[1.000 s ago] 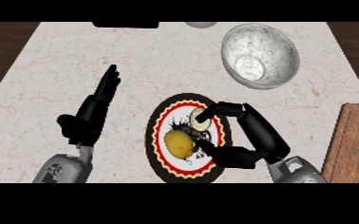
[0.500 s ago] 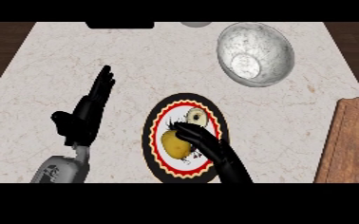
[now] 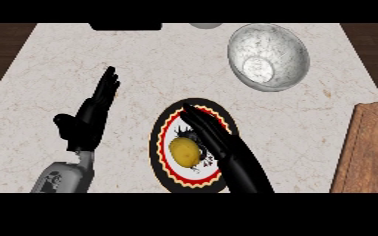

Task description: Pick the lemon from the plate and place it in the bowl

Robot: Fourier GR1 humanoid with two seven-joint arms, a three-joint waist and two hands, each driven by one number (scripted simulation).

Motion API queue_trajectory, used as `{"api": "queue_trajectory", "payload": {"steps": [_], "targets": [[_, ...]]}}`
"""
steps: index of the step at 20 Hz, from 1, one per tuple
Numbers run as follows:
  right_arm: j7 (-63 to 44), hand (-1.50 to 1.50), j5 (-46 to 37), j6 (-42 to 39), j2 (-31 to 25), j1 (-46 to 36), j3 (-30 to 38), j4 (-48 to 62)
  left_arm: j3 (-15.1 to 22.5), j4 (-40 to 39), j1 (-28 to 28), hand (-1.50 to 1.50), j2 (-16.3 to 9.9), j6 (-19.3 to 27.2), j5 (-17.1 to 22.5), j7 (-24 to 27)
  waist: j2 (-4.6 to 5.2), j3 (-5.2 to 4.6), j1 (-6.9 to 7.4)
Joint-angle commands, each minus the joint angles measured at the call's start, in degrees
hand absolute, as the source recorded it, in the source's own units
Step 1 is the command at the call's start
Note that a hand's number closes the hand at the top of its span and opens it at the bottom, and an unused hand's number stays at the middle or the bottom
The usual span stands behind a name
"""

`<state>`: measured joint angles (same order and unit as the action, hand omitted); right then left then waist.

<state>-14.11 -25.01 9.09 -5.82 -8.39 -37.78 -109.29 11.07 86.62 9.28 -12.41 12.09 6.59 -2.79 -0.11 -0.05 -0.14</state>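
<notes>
1. Yellow, the lemon [image 3: 186,151] is seen lying on the plate [image 3: 164,130], well apart from the grey bowl [image 3: 284,45].
2. The right hand [image 3: 214,139] is stretched flat over the plate, fingers straight, just beside the lemon.
3. The left hand [image 3: 88,117] is held open at the view's left.

Plate [image 3: 166,130] near the counter's [image 3: 148,65] near edge, at centre; lemon [image 3: 186,151] on the plate. Right robot hand [image 3: 214,137] over the plate, just right of the lemon, fingers straight, pointing far-left. Bowl [image 3: 280,45] far right, well apart from the plate. Left robot hand [image 3: 92,115] open, left of the plate. Board [image 3: 358,150] at the right edge.
</notes>
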Motion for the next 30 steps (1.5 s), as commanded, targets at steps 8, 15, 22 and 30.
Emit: {"api": "queue_trajectory", "payload": {"steps": [8,15,22,30], "targets": [[-16.94,-1.5,-0.13,-12.42,3.46,-8.23,1.91,10.41,-2.7,-0.98,1.52,0.0,0.15,-2.29,0.64,-1.04,0.19,0.04,0.4],[-14.34,-1.5,-0.94,-17.03,4.5,-7.04,3.43,13.74,-1.44,0.25,-0.85,0.0,2.56,-2.61,-3.52,0.06,0.1,0.05,0.29],[-8.47,-1.5,0.19,-18.48,4.37,-0.5,5.56,10.83,-2.46,0.07,-0.78,0.0,5.55,-2.19,-5.66,-0.79,0.09,0.05,0.12],[-5.36,-1.5,4.19,-21.09,5.44,2.81,8.43,9.43,-4.16,5.54,-1.38,0.0,4.9,-3.1,-7.16,-5.23,0.07,0.06,0.17]]}}
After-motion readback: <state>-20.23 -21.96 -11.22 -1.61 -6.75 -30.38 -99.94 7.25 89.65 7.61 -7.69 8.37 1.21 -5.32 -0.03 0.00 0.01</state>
